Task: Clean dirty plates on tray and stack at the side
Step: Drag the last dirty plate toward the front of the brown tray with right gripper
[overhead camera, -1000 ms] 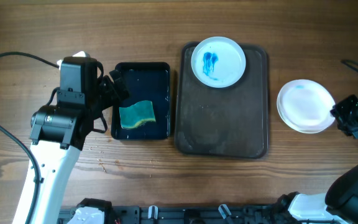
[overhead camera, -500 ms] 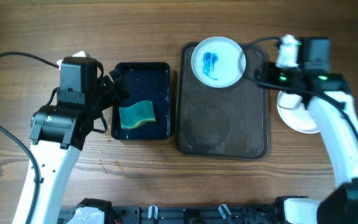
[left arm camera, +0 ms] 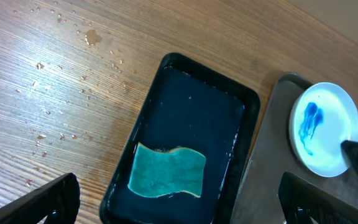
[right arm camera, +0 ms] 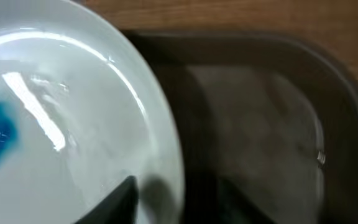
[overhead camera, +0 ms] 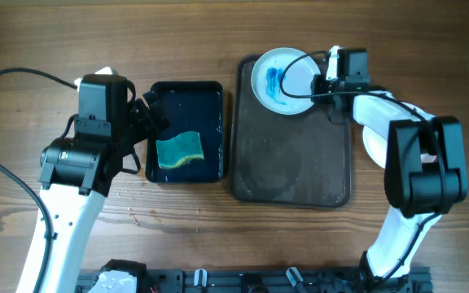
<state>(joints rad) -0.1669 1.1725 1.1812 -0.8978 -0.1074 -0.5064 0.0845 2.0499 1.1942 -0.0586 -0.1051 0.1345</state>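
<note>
One white plate (overhead camera: 277, 80) with blue smears lies at the far end of the dark brown tray (overhead camera: 291, 163). My right gripper (overhead camera: 320, 84) is at this plate's right rim. In the right wrist view the plate (right arm camera: 55, 124) fills the left and the tray (right arm camera: 260, 124) the right. The right gripper (right arm camera: 185, 199) straddles the rim, one finger (right arm camera: 120, 202) above the plate and the other outside it, a gap still showing. A white plate stack (overhead camera: 370, 145) peeks out from under the right arm. My left gripper (overhead camera: 149, 114) hangs open over the black tray.
A glossy black tray (overhead camera: 186, 89) holding a green sponge (overhead camera: 179, 150) sits left of the brown tray. The left wrist view shows the sponge (left arm camera: 166, 171), the black tray (left arm camera: 191, 65) and water drops on the wood (left arm camera: 92, 37). A cable loops over the plate.
The right arm swung from beside the plate stack to the smeared plate's right rim, and its jaws narrowed around the rim. The left arm stayed still.
</note>
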